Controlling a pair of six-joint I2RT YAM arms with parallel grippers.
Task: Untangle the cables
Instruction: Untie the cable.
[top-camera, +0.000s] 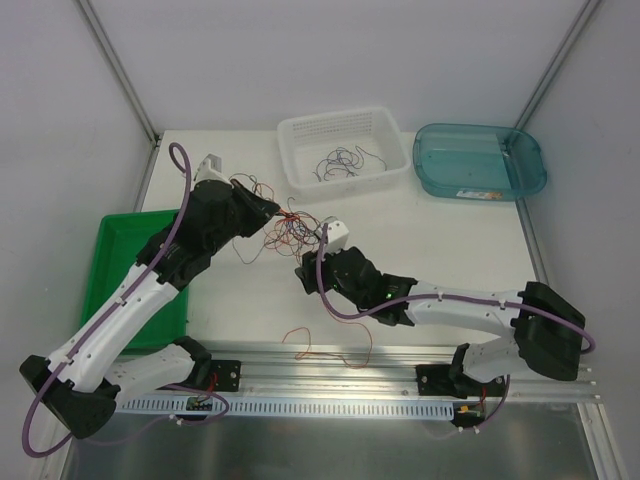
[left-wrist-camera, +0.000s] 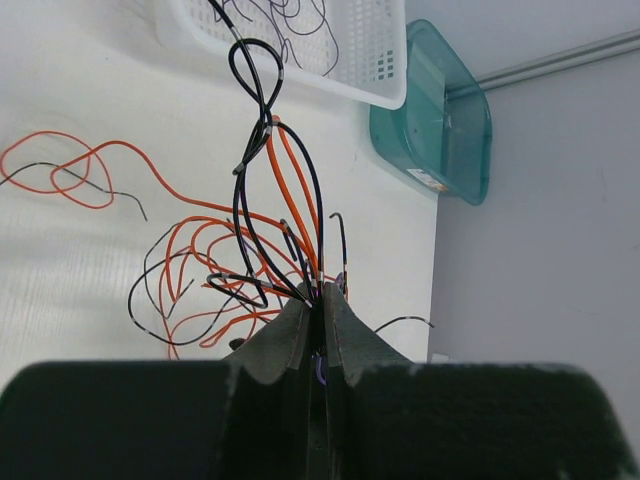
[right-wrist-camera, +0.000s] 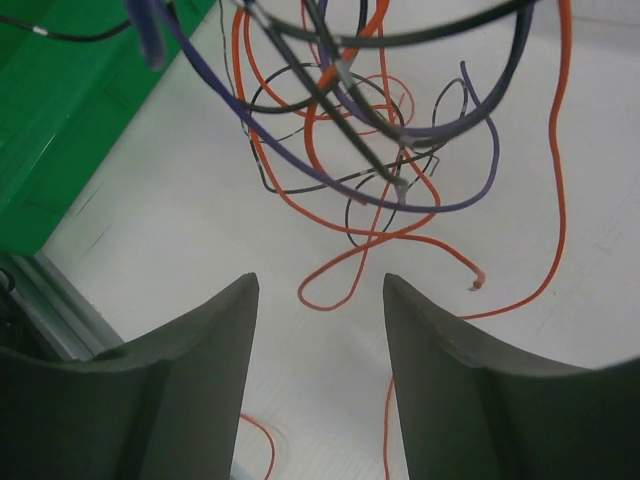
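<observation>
Green tray (top-camera: 120, 240) sits far L of the left fingers (top-camera: 270, 211), partly under the left arm. Left fingers are clamped on the cables (top-camera: 292, 228). Left wrist cam shows orange + black strands pinched right at the tips and fanning out ahead, w/ one black loop reaching toward the white basket (top-camera: 300, 165). Top cam doesn't show the pinch, only the tangle touching the tips.

Basket holds a few dark strands (top-camera: 340, 162), well apart from the tangle. One loose orange strand (top-camera: 330, 345) lies on the surface (top-camera: 450, 250), on the base side of the right fingers (top-camera: 306, 275).

Right fingers are spread, nothing between them. Right wrist cam shows the tangle ahead of the tips, no contact, incl. a purple strand (right-wrist-camera: 440, 200) looped thru the orange/black. Can't make that one out from top cam.

Teal tub (top-camera: 470, 150) is far R, beyond both sets of fingers.
</observation>
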